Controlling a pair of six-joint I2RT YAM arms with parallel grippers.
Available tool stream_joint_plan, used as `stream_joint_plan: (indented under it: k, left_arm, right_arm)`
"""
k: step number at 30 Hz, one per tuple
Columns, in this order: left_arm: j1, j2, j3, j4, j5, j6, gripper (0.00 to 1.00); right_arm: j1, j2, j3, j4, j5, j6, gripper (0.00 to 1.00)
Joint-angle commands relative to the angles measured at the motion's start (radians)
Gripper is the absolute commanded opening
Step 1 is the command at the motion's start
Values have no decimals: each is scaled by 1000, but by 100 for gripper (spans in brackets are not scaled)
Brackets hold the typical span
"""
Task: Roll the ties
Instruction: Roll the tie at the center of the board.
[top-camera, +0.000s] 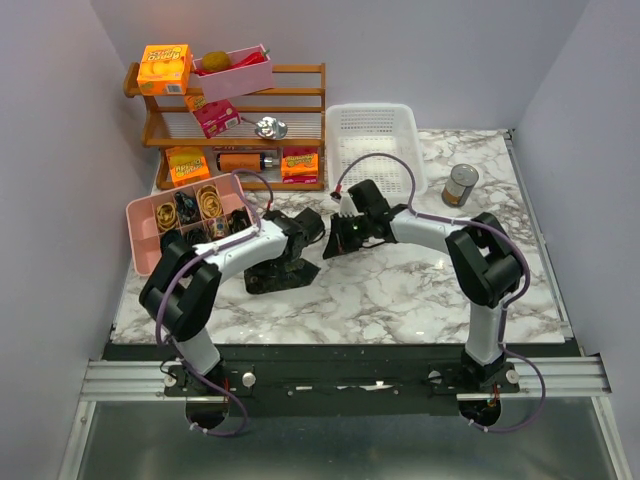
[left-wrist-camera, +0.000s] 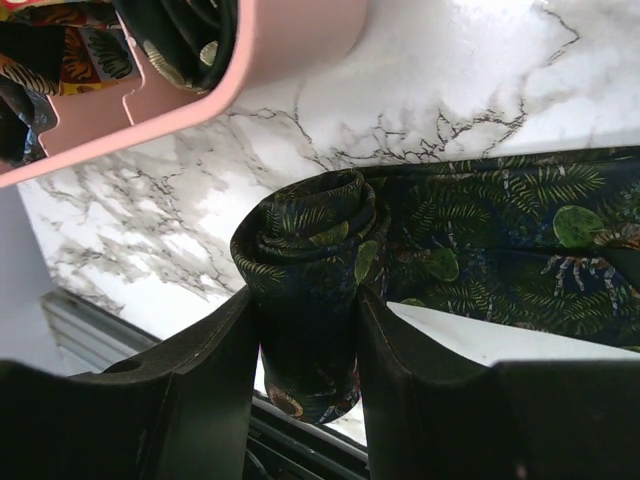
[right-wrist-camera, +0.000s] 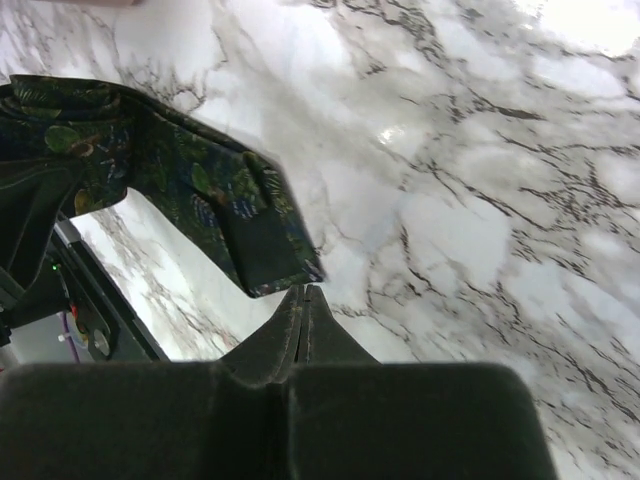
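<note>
Tie (left-wrist-camera: 310, 250), dark with a green leaf print, lies on the marble worktop (left-wrist-camera: 480, 80) with one end wound into a tight roll. The left gripper (left-wrist-camera: 308, 340) has that roll between both fingers. The unrolled length runs flat to the right and is cut off by the frame. The corner of the pink tray (left-wrist-camera: 250, 90) stands near the roll, apart from it. Bare marble opens toward the front right, well apart from the white basket (top-camera: 375, 135) and the can (top-camera: 461, 185). The right gripper (right-wrist-camera: 303, 295) has its fingers pressed together on nothing, tips just beside the tie's loose end. From above, the left arm covers part of the tie.
</note>
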Motion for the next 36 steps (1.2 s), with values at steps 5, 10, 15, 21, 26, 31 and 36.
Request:
stream_joint_plan:
  k: [5, 10, 15, 21, 26, 31, 36]
  left_arm:
    - [-91, 158, 110, -117, -124, -78, 51]
    - [-118, 195, 124, -51, -63, -55, 57]
    - [-125, 180, 104, 18, -10, -30, 72]
    - [-123, 92, 42, 188, 135, 9, 78]
    - [-106, 23, 16, 248, 175, 20, 78]
    - [-82, -151, -14, 282, 165, 26, 85]
    - [42, -390, -129, 368, 269, 42, 94]
  right_arm:
    - [-45, -48, -36, 18, 2, -11, 1]
    - [-48, -50, -44, 21, -3, -14, 1]
    - [-50, -48, -49, 22, -14, -23, 1]
    - [-50, -42, -45, 24, -24, -31, 1]
    - [-50, -59, -49, 22, -21, -43, 1]
    - [-33, -71, -30, 5, -25, -57, 1]
    - [39, -64, 26, -27, -12, -74, 1]
